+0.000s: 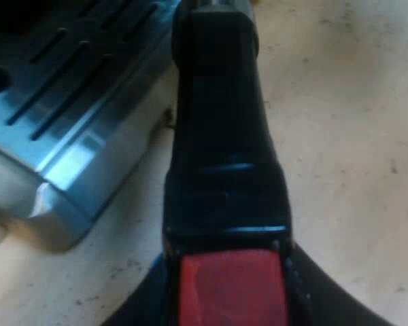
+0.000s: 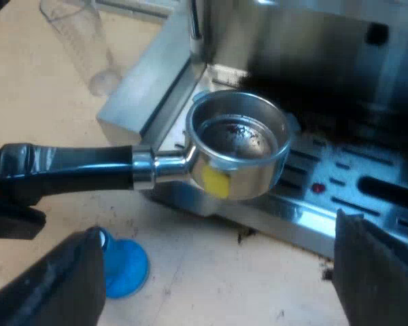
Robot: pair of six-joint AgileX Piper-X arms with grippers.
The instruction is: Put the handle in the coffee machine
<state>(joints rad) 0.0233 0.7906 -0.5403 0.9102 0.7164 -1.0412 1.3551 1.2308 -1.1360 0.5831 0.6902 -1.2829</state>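
I find my left gripper apparently clamped on the red end of the holder, long axis level, basket leading over the drip tray at the espresso machine front; right gripper spread wide, empty.

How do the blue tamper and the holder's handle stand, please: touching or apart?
Apart. The right wrist view shows bare table between the blue tamper and the holder's handle.

The right hand has two broad, matte black fingers.
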